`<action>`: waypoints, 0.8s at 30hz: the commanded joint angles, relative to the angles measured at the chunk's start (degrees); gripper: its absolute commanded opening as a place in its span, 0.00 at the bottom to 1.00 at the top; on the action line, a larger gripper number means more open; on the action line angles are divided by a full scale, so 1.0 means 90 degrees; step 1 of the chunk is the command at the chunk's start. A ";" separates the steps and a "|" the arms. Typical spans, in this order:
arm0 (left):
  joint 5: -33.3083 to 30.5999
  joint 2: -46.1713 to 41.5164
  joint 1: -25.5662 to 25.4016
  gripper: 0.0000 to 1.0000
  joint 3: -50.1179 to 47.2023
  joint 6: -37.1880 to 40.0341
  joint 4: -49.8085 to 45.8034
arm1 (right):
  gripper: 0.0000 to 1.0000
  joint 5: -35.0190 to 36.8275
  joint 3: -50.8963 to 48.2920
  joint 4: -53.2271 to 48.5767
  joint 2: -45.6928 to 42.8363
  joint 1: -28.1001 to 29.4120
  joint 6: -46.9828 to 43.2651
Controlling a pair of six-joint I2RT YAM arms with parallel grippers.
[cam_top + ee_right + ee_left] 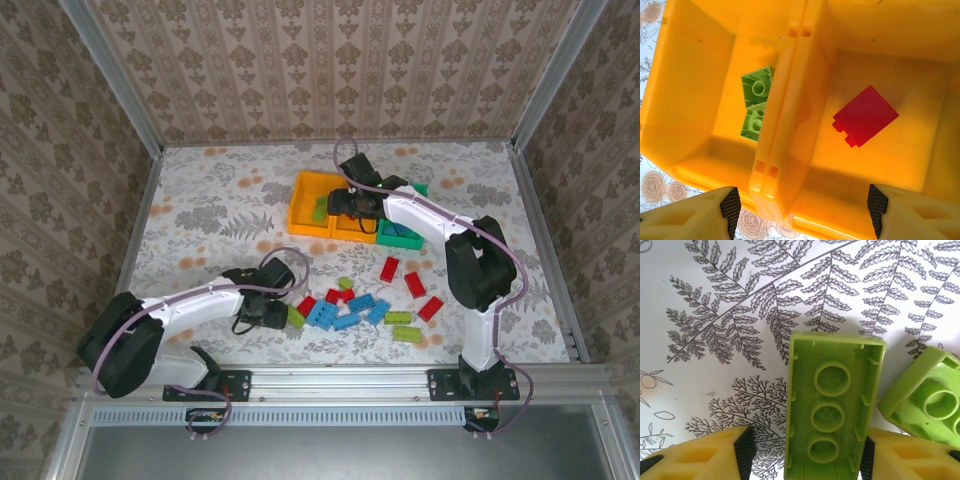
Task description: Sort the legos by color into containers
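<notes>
Fingers of the left hand point(806, 455) stand spread either side of a lime brick point(832, 405), which lies studs-down on the counter point(715, 280) with its hollow underside and 3 tubes facing up. That hand is released and grips nothing: one pad sits at the brick's long wall, the other stands apart from it. A second lime brick point(930, 400) lies at an angle just beside the first one.

The brick looks hard, light and stiff, so it should not give under a squeeze, though its smooth walls could slip. I judge the 2 long side walls, near mid-length, the best place to pinch.

The right hand point(803, 210) hangs released and empty over 2 orange-yellow bins. The left bin point(690, 75) holds 2 lime bricks point(756, 102) and the next bin point(920, 60) holds 1 red brick point(865, 116). The green bin point(405, 238) seems to hold blue, but it is too small to be sure. Loose bricks point(370, 300) in red, blue and lime lie on the counter between the arms.
</notes>
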 commanded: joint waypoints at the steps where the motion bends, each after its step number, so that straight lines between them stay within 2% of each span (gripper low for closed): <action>1: -0.0146 0.0634 0.0141 0.52 -0.0192 0.0178 0.1802 | 0.71 0.0084 -0.0119 0.0117 -0.0370 -0.0095 -0.0059; 6: -0.0106 0.0703 0.0174 0.37 -0.0130 0.0139 0.1797 | 0.71 -0.0030 -0.0192 0.0189 -0.0458 -0.0144 -0.0093; 10: -0.0128 0.0599 0.0244 0.33 -0.0171 0.0128 0.1693 | 0.71 -0.0074 -0.0176 0.0163 -0.0513 -0.0145 -0.0226; 15: -0.0222 0.0126 0.0555 0.31 -0.0060 0.0294 0.1289 | 0.71 -0.0063 -0.0291 0.0158 -0.0794 -0.0164 -0.0343; 19: -0.0444 -0.0243 0.0819 0.31 0.0571 0.0710 0.0910 | 0.71 -0.0099 -0.0620 0.0221 -0.1178 -0.0157 -0.0572; 24: -0.0228 0.0148 0.1150 0.32 0.1703 0.1402 0.0925 | 0.71 -0.0298 -0.1388 0.0437 -0.1670 -0.0155 -0.0868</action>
